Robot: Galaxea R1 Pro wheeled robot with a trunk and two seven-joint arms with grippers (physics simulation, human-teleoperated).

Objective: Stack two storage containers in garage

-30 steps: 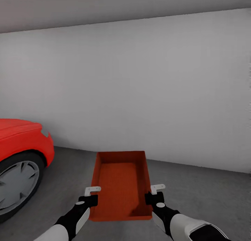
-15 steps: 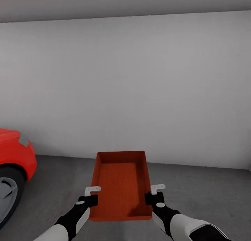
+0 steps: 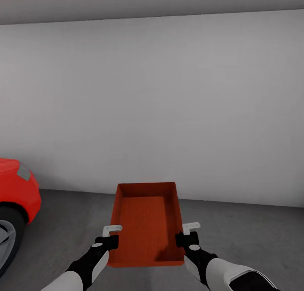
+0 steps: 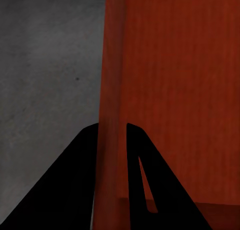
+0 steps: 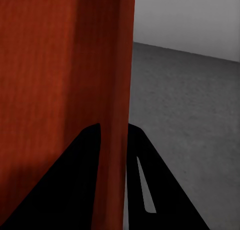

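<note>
I carry one orange-red storage container in front of me, held level above the grey concrete floor of the garage. My left gripper is shut on its left wall, one dark finger on each side. My right gripper is shut on its right wall the same way. The bin is open-topped and holds nothing.
A red car with a dark wheel stands at the left edge. A plain white wall runs across ahead, meeting the concrete just beyond the bin. Open concrete lies to the right.
The view has swung right, so the red car has slid toward the left edge. Both grippers keep the same hold on the container.
</note>
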